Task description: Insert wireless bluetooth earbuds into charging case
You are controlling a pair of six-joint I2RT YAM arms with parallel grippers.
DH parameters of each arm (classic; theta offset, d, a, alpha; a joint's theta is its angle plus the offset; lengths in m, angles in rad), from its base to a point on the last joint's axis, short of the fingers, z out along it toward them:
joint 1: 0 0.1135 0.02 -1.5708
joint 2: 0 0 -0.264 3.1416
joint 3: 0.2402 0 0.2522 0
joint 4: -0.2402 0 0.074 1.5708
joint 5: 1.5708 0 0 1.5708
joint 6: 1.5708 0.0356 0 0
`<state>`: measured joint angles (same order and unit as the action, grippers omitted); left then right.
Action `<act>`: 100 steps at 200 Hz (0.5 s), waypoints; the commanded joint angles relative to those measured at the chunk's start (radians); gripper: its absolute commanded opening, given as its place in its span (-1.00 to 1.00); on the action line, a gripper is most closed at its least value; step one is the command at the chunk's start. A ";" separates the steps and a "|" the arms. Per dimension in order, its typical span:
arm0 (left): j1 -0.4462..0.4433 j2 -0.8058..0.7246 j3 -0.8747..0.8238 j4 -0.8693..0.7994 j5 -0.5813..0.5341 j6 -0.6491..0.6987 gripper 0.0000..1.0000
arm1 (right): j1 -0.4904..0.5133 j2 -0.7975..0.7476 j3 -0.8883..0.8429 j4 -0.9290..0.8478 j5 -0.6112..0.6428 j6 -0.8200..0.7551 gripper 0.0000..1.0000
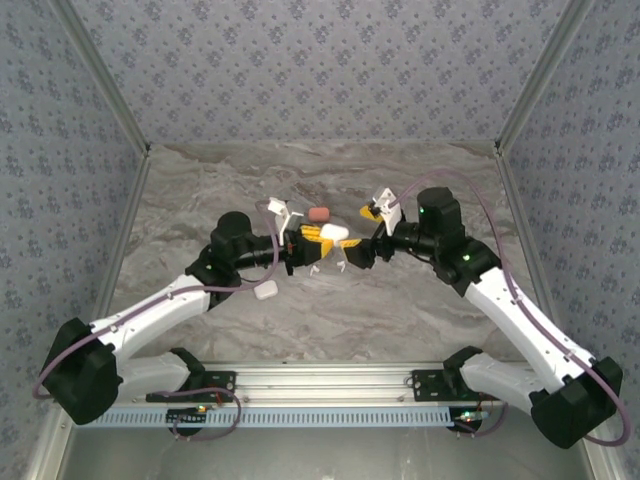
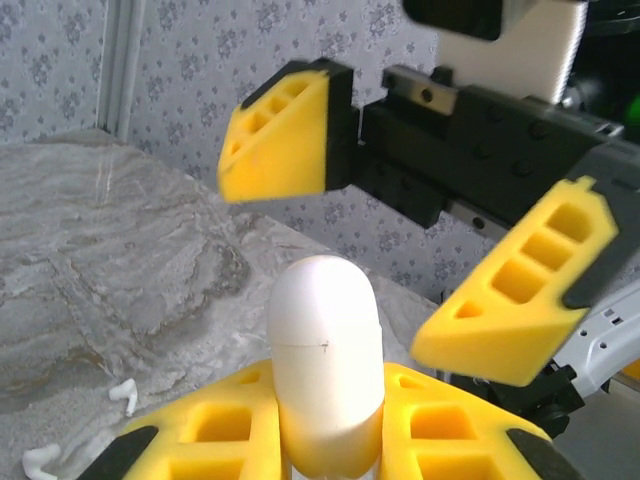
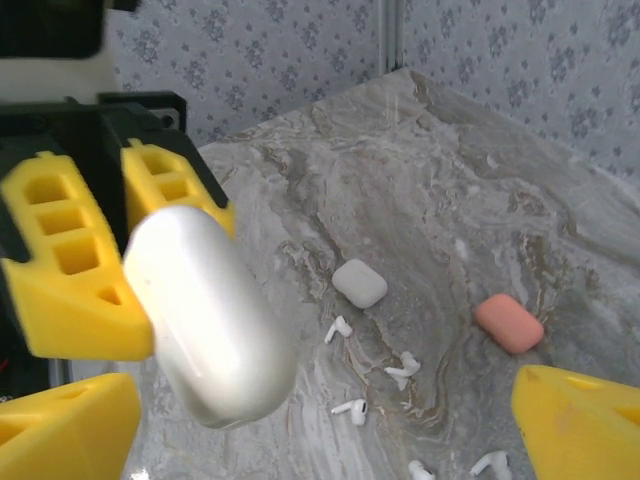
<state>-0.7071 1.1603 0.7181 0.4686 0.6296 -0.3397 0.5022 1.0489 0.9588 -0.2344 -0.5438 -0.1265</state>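
Closest to the lens, at the bottom of the L wrist view, the yellow fingers (image 2: pixel 250 395) of the L claw (image 2: pixel 328 425) are clenched on a white pill-shaped case (image 2: pixel 325 330). It sticks up btwn them w/ a thin seam line across its body. The R claw (image 2: pixel 400 220) faces it from the upper right of that frame, released. One finger is up left of the case tip, the other down right, and neither touches it as far as I can see. From the top cam both claws meet at frame ctr, above the marble table (image 1: pixel 430 310). The earbuds (image 3: pixel 403 368) are loose on the marble: the R wrist view has approx five white ones scattered across lower ctr. A 2nd white case (image 3: pixel 359 283) lies just above them, and a coral case (image 3: pixel 508 322) lies right of ctr. Two more white buds lie at lower left of the L wrist view. Can't pick out any coral buds at this res.
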 commanded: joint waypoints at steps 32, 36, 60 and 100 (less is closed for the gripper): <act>-0.015 -0.034 0.001 0.028 -0.004 0.072 -1.00 | -0.030 0.037 0.040 0.040 -0.008 0.086 0.73; -0.015 -0.034 0.001 0.027 -0.005 0.074 -1.00 | -0.034 0.038 0.040 0.040 -0.008 0.088 0.72; -0.017 -0.034 0.002 0.016 -0.005 0.085 -1.00 | -0.050 0.040 0.049 0.042 -0.012 0.096 0.67; -0.016 -0.031 0.004 0.010 0.000 0.098 -1.00 | -0.072 0.063 0.075 0.030 -0.012 0.108 0.61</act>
<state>-0.7094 1.1572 0.7151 0.4667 0.5781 -0.2729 0.4500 1.0931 0.9878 -0.2272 -0.5728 -0.0479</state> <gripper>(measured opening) 0.191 0.808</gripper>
